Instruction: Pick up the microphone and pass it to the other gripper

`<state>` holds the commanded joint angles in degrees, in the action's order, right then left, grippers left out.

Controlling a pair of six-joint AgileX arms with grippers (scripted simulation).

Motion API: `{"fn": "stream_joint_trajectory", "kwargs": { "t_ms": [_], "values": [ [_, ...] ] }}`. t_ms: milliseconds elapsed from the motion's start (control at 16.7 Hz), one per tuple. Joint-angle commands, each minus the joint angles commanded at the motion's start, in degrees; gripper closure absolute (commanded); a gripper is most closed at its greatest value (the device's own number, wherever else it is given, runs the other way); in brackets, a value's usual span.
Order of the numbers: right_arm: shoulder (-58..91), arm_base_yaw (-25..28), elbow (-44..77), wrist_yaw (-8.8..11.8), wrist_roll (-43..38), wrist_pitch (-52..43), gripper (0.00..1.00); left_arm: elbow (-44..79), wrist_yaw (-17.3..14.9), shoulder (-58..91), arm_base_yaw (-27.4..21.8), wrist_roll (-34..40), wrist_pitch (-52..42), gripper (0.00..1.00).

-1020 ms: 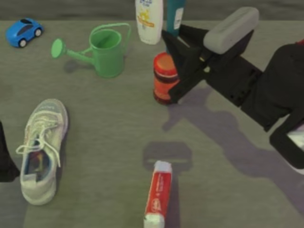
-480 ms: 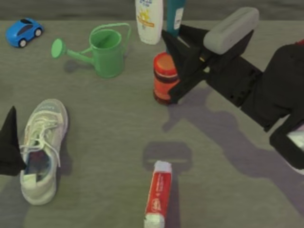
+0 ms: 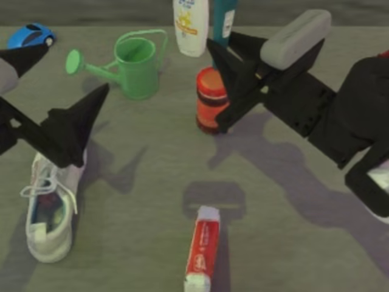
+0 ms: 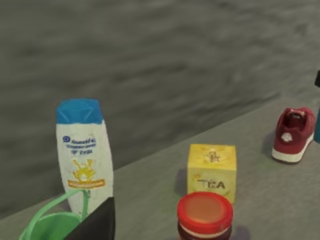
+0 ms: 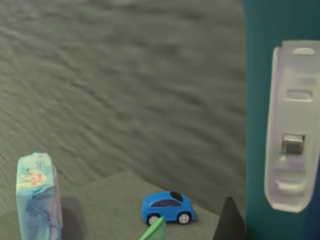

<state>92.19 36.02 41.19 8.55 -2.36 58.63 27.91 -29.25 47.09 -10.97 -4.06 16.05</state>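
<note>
The microphone (image 3: 223, 19) shows only its teal handle at the back edge of the top view; its white head is out of view. The handle (image 5: 259, 100) with its white strip fills one side of the right wrist view. My right gripper (image 3: 222, 41) is shut on the handle and holds it up above the red-lidded jar (image 3: 209, 97). My left gripper (image 3: 76, 68) hangs open and empty at the left, over the white shoe (image 3: 51, 210) and near the watering can. One black finger (image 4: 97, 225) shows in the left wrist view.
A green watering can (image 3: 137, 64), a white lotion bottle (image 3: 191, 24) and a blue toy car (image 3: 30, 35) stand along the back. A red-and-white toothpaste tube (image 3: 202, 246) lies at the front middle. The left wrist view shows a yellow tea box (image 4: 211, 170) and a red shoe (image 4: 292, 135).
My left gripper has come in from the left edge, rising and moving right over the shoe with its fingers spread. The right arm and the microphone have stayed still.
</note>
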Motion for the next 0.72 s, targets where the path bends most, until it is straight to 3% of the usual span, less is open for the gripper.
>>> {"fn": "stream_joint_trajectory", "kwargs": {
  "t_ms": [360, 540, 720],
  "values": [
    [0.00, 0.00, 0.00, 0.00, 0.00, 0.00, 1.00, 12.74, -13.09, 20.46, -4.91, -1.84, 7.44, 0.00],
    [0.00, 0.00, 0.00, 0.00, 0.00, 0.00, 1.00, 15.74, -15.99, 24.71, -6.00, -2.38, 9.27, 0.00],
    [0.00, 0.00, 0.00, 0.00, 0.00, 0.00, 1.00, 15.94, -16.17, 24.94, -6.06, -2.42, 9.40, 0.00]
  ]
}}
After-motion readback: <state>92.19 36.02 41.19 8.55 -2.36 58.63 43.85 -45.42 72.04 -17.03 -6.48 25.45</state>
